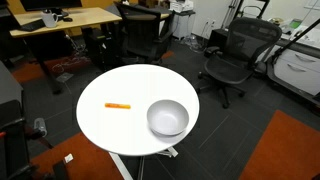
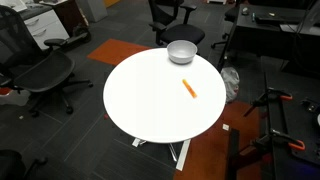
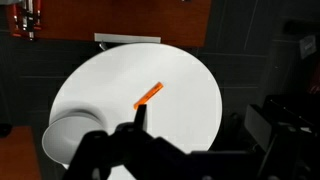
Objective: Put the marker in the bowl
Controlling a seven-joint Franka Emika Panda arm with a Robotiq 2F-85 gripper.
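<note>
The orange marker (image 1: 118, 105) lies flat on the round white table (image 1: 110, 130), left of the light grey bowl (image 1: 167, 118), with a gap between them. Both exterior views show them; in the other, the marker (image 2: 189, 88) is nearer the camera than the bowl (image 2: 181, 51), which stands by the table's far edge. In the wrist view the marker (image 3: 148, 95) lies just beyond my left fingertip, and the bowl (image 3: 70, 138) is at the lower left. My gripper (image 3: 200, 125) is open and empty, high above the table. The arm does not show in the exterior views.
Black office chairs (image 1: 232, 58) (image 2: 40, 75) stand around the table. A wooden desk (image 1: 60, 20) is at the back. Orange carpet patches (image 1: 290, 150) lie on the dark floor. A tripod base (image 2: 275, 135) stands near the table.
</note>
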